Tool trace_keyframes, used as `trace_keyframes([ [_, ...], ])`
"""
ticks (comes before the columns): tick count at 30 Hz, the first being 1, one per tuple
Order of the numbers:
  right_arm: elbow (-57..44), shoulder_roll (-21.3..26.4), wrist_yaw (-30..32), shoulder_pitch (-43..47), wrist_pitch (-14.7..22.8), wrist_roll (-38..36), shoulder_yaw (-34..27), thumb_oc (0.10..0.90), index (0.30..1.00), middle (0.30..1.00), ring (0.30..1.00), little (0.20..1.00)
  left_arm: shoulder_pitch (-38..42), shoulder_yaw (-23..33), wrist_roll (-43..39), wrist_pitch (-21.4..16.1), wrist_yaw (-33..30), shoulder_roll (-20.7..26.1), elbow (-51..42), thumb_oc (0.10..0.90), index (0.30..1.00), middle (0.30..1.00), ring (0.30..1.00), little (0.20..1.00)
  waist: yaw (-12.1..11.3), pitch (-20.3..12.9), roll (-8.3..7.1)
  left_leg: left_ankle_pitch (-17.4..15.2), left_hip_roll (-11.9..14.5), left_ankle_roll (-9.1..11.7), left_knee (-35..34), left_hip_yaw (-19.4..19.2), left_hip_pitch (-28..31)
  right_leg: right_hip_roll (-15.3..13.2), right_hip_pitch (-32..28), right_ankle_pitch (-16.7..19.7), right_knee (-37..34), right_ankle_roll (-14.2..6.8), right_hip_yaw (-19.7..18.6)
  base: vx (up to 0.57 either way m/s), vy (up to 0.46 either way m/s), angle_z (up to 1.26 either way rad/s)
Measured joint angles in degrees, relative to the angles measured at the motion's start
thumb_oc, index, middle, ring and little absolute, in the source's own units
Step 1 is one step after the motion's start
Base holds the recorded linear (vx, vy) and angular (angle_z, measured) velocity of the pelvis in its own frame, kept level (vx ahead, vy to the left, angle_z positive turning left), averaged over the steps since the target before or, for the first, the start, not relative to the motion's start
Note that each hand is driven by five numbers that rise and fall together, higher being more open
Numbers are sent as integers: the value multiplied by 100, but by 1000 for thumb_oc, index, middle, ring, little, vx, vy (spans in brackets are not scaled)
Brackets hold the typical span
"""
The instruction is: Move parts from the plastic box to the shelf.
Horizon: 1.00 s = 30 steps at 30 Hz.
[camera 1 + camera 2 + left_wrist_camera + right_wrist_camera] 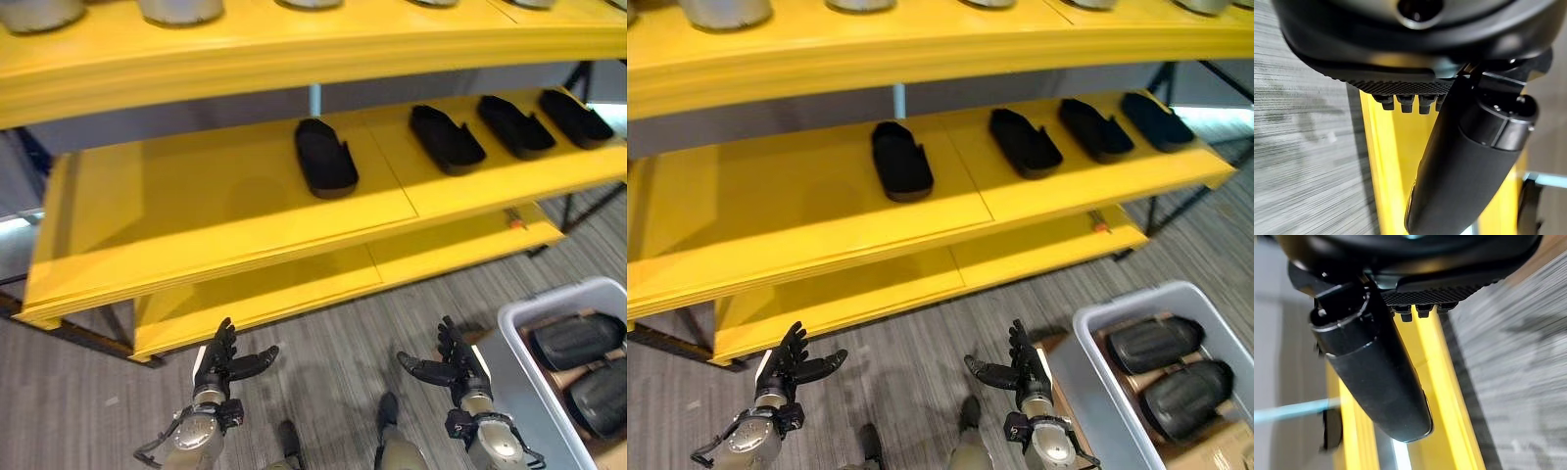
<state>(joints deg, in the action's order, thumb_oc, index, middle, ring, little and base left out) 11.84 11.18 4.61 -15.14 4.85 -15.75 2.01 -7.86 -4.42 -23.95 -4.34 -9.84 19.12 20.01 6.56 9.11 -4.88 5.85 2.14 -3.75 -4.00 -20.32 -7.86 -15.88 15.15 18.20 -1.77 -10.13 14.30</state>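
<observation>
Both robot hands were empty with fingers spread loose, the left robot hand (223, 364) and right robot hand (454, 367) hanging low in front of the shelf (216, 211), which already had four black parts (325, 157) lined up toward its right end. Two more parts (1154, 343) sat in the box (1095, 338) on the floor, below and right of the shelf. I'd say the right robot hand should've swung over, grabbed one around its middle, then set it left of that row.
</observation>
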Motion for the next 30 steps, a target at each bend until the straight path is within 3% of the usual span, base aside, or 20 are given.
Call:
trace_keyframes([
  [2, 41, -3, 41, 59, -12, 4, -42, 900, 1000, 1000, 1000, 1000, 18, -62, 2, -66, 22, 42, -3, 900, 1000, 1000, 1000, 1000, -270, 139, 209, 57, 396, 4, 0, -404, 3, 141, 2, -492, 529, 75, 850, -160, 135, -122],
  [4, 55, 34, 30, 198, -13, 11, 82, 900, 1000, 1000, 1000, 1000, -110, 9, 1, -65, 4, 37, -1, 900, 1000, 1000, 1000, 1000, -645, 231, 361, 46, 893, -1, 120, -1018, 124, -24, -273, -866, 1168, 223, 2524, -79, 83, -173],
  [5, 19, 30, 19, 259, -11, 56, 173, 900, 1000, 1000, 1000, 1000, -239, 56, 0, -55, -36, 53, 4, 900, 1000, 1000, 1000, 1000, -708, 249, 385, -80, 1049, -24, 266, -1231, 165, -232, -590, -1070, 1458, 292, 3032, -24, -55, -155],
  [6, 5, 29, -13, 324, 2, 120, 203, 900, 1000, 1000, 1000, 1000, -313, 73, -3, -51, -54, 49, 1, 900, 1000, 1000, 1000, 1000, -718, 227, 298, -125, 1028, 70, 263, -1318, 269, -404, -788, -1131, 1608, 351, 2876, -15, -122, -103],
  [7, -3, 29, -33, 351, 8, 159, 208, 900, 1000, 1000, 1000, 1000, -352, 84, -4, -51, -68, 61, -4, 900, 1000, 1000, 1000, 1000, -673, 205, 186, -154, 912, 183, 258, -1332, 327, -500, -996, -924, 1578, 286, 2394, -36, -179, -71],
  [8, -20, 38, -34, 413, 9, 173, 209, 900, 1000, 1000, 1000, 1000, -351, 108, -10, -55, -62, 78, -25, 900, 1000, 1000, 1000, 1000, -675, 200, 73, -103, 820, 356, 271, -1367, 361, -543, -1086, -971, 1324, 48, 1886, -52, -206, -81],
  [9, -18, 75, -32, 544, 2, 218, 211, 900, 1000, 1000, 1000, 1000, -341, 202, -15, -55, -59, 23, -34, 900, 1000, 1000, 1000, 1000, -659, 217, 36, -28, 790, 477, 272, -1414, 375, -452, -1132, -1202, 999, -10, 1655, -28, -277, -80],
  [10, -16, 171, -20, 596, -6, 219, 209, 900, 1000, 1000, 1000, 1000, -350, 239, -15, -57, -57, -83, -48, 900, 1000, 1000, 1000, 1000, -498, 221, 91, 85, 816, 625, 283, -1373, 394, -261, -1276, -1354, 668, 115, 1610, 0, -282, -69],
  [11, -16, 254, -21, 547, -26, 222, 212, 900, 1000, 1000, 1000, 1000, -337, 241, -15, -60, -44, -170, -66, 900, 1000, 1000, 1000, 1000, -477, 220, 147, 125, 886, 700, 299, -1370, 427, -146, -1310, -1320, 558, 157, 1582, 33, -275, -46],
  [16, -17, 413, -33, 307, -42, 222, 204, 900, 1000, 1000, 1000, 1000, -460, 254, -45, -69, 68, -311, -159, 900, 1000, 1000, 1000, 1000, -370, 214, 164, 124, 1196, 849, 330, -1418, 607, 151, -1341, -1413, 383, 225, 1374, 15, -163, -31],
  [19, -18, 500, -60, 169, -47, 224, 219, 900, 1000, 1000, 1000, 1000, -560, 295, -46, -64, 72, -432, -259, 900, 1000, 1000, 1000, 1000, -349, 175, 274, 239, 1288, 898, 289, -1443, 609, 310, -1373, -1323, 181, 316, 1327, 53, -241, -13],
  [23, -41, 499, -97, 169, -47, 224, 210, 900, 1000, 1000, 1000, 1000, -757, 278, -46, -63, 171, -467, -265, 900, 1000, 1000, 1000, 1000, -354, 8, 565, 320, 1398, 944, 261, -1520, 653, 530, -1494, -1141, -144, 389, 1277, 48, -156, -12],
  [25, -41, 517, -85, 177, -45, 224, 209, 900, 1000, 1000, 1000, 1000, -822, 241, -45, -63, 185, -476, -271, 900, 1000, 1000, 1000, 1000, -341, -120, 783, 369, 1471, 1015, 189, -1521, 731, 661, -1602, -1088, -260, 429, 1270, 59, -156, -11],
  [30, -40, 539, -79, 215, -36, 227, 213, 900, 1000, 1000, 1000, 1000, -786, 224, -45, -63, 179, -472, -277, 900, 1000, 1000, 1000, 1000, -193, -134, 902, 472, 1725, 1168, 180, -1476, 890, 940, -1586, -1221, -296, 490, 1117, 37, -222, -24],
])
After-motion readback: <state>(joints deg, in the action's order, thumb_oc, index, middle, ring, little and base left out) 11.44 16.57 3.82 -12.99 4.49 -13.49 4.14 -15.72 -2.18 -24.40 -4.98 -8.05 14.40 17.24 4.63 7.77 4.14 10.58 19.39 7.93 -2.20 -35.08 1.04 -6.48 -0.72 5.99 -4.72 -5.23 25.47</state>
